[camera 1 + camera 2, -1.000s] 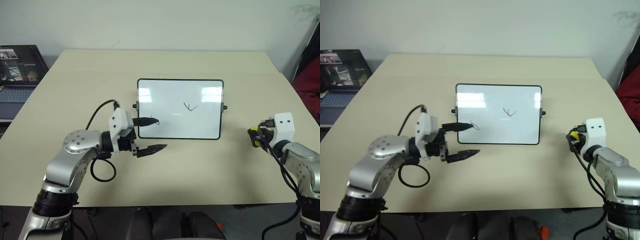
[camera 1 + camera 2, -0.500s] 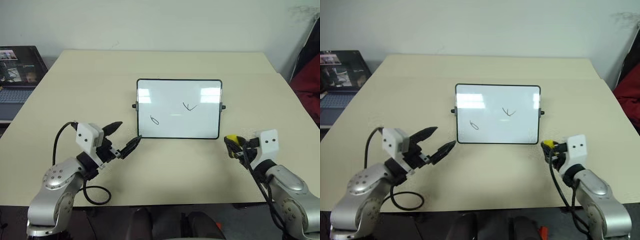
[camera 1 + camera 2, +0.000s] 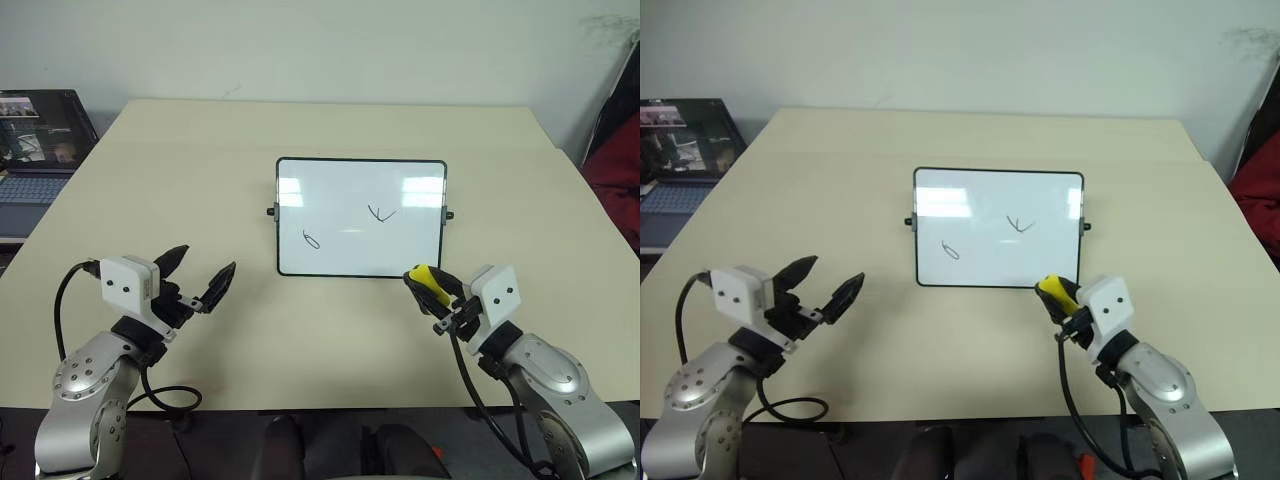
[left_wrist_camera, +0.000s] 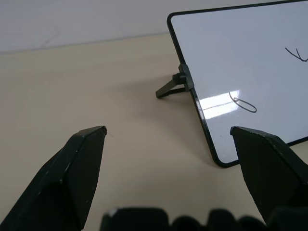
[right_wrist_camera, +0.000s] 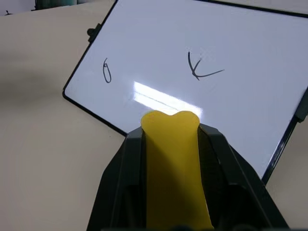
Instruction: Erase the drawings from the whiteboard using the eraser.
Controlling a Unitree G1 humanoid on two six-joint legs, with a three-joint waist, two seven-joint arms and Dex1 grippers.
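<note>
Left eye view: beige rectangular table (image 3: 330,130), pale wall behind. Right pincer (image 3: 428,288) clenched on yellow block eraser (image 3: 427,279), glossy black-framed whiteboard (image 3: 361,216) just beyond. Left pincer (image 3: 196,275) spread, empty.

Lighting: bright, even, indoor, from overhead; glare: pale rectangular reflections across the upper part of the whiteboard (image 3: 361,217), and a bright streak on its glossy face near the drawings (image 5: 107,73); shadows: soft and faint on the table (image 3: 330,130) just beside the whiteboard; focus: head views crisp throughout; left wrist view: fingers (image 4: 67,183) nearest the lens soft-edged, whiteboard beyond them sharp.
</note>
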